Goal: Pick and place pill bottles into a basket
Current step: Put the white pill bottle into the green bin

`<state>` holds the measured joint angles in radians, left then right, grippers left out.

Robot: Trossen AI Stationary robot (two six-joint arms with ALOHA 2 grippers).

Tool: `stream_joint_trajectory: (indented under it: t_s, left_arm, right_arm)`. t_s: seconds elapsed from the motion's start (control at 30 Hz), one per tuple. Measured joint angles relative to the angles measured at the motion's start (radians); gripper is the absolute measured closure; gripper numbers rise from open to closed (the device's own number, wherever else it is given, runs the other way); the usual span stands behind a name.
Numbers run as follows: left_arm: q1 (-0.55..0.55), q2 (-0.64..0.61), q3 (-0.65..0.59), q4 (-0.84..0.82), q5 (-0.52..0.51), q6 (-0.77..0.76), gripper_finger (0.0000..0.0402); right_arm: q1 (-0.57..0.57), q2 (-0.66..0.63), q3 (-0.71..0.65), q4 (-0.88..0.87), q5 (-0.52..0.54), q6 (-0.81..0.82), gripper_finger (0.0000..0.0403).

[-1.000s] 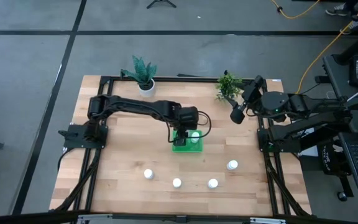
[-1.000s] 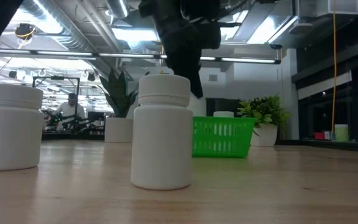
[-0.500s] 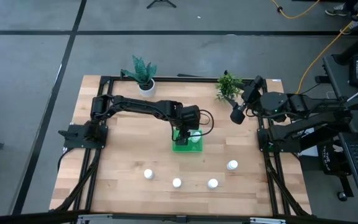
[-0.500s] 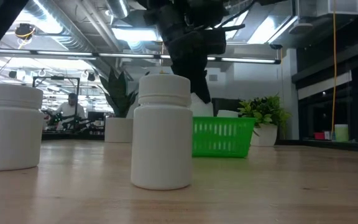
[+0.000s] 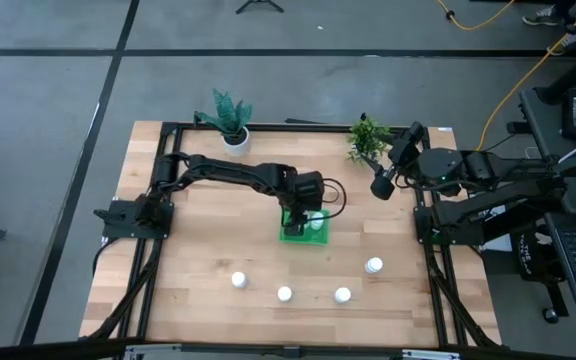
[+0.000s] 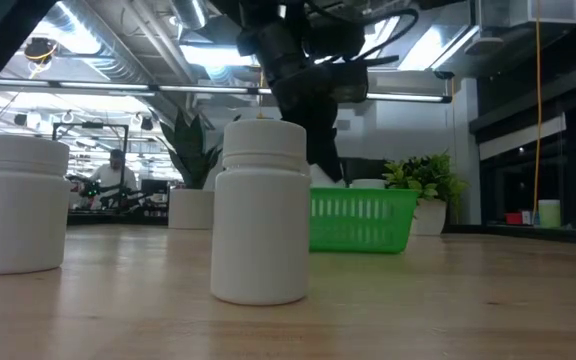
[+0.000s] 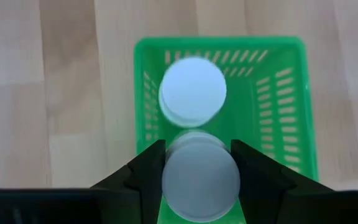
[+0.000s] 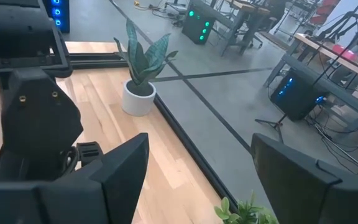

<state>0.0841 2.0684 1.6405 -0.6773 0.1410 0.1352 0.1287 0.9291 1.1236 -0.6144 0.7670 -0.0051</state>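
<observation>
My left gripper [image 5: 305,205] stands over the green basket [image 5: 302,236], fingers pointing down, shut on a white pill bottle [image 7: 201,177]. In the left wrist view, a second bottle [image 7: 192,91] stands in the basket [image 7: 284,93] just beyond the held one. Several more bottles stand on their bases on the near part of the table [image 5: 239,280] [image 5: 285,294] [image 5: 343,294] [image 5: 374,265]. In the low view, the basket's front wall hides the held bottle's lower part. My right gripper [image 5: 381,185] waits, open and empty, at the far right. My left gripper pinches the pill bottle's round side [image 7: 166,171] between its two fingers [image 7: 146,171], one on each side, from above, pointing down. The bottle is upright over the basket's end nearest the wrist. Whether its base rests on the basket floor cannot be told.
A spiky plant in a white pot [image 5: 233,125] and a bushy plant [image 5: 367,136] stand at the table's far edge. Black frame rails [image 5: 158,250] run along the table's sides. Bare wood lies left of the basket.
My left gripper has gone a little toward the table's right edge and down over the basket, still shut on the bottle.
</observation>
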Motion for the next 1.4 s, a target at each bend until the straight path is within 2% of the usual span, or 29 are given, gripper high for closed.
stream_joint_trajectory:
  t_s: [0.33, 0.53, 0.93, 1.2, 1.4]
  left_arm:
    - [0.004, 0.002, 0.0, 0.004, 0.004, 0.008, 0.0246]
    - [0.003, 0.002, 0.0, 0.02, 0.002, 0.022, 0.0219]
    - [0.004, 0.001, 0.0, 0.024, 0.0, 0.021, 0.0233]
    - [0.006, -0.046, 0.001, -0.02, -0.004, 0.001, 0.0187]
    - [0.008, -0.097, 0.032, -0.108, -0.072, 0.005, 0.0137]
  right_arm:
    - [0.0, 0.0, 0.0, 0.001, 0.0, 0.0, 0.0119]
    - [0.0, 0.0, 0.0, 0.001, 0.0, 0.0, 0.0119]
    - [0.0, 0.0, 0.0, 0.002, 0.0, 0.002, 0.0119]
    - [0.0, 0.0, 0.0, 0.001, 0.0, 0.001, 0.0119]
    - [0.0, 0.0, 0.0, -0.008, -0.026, 0.001, 0.0119]
